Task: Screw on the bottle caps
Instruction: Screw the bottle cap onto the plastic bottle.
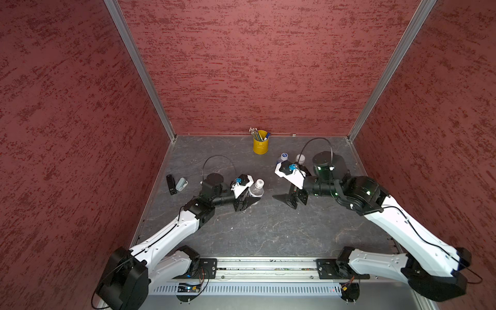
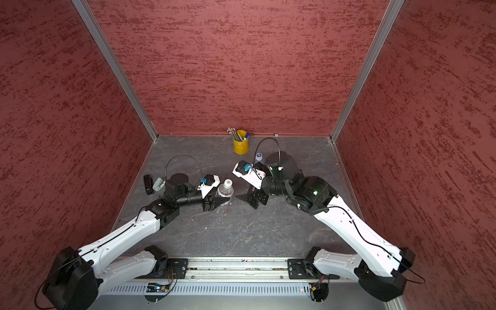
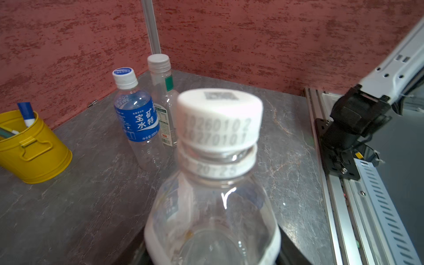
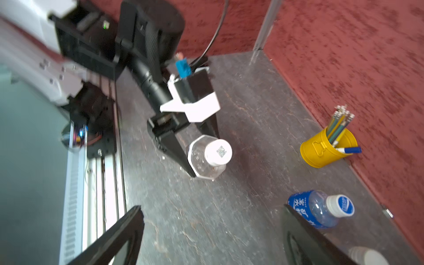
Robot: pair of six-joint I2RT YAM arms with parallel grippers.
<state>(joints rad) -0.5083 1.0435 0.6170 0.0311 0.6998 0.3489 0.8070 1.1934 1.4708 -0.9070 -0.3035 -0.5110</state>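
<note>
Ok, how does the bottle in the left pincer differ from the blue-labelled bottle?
The gripped bottle is clamped between the fingers of the left pincer; the blue-labelled bottle stands free further back. The gripped bottle's cap is white with a dark square mark on top and looks slightly askew; the blue-labelled bottle's cap has a blue top and looks seated level. Both bottles are clear plastic, upright and capped.

Three clear plastic bottles: a blue-labelled bottle [image 3: 137,119], a green-banded bottle [image 3: 162,79], a white-labelled bottle [image 3: 213,213]. Three caps, one per bottle: a blue-and-white cap [image 3: 124,77], a plain white cap [image 3: 158,61], a square-marked white cap [image 3: 219,117]. One yellow pencil cup [image 1: 260,146]. Two small items at the left: a black item [image 1: 170,184], a grey-green item [image 1: 181,184].
</note>
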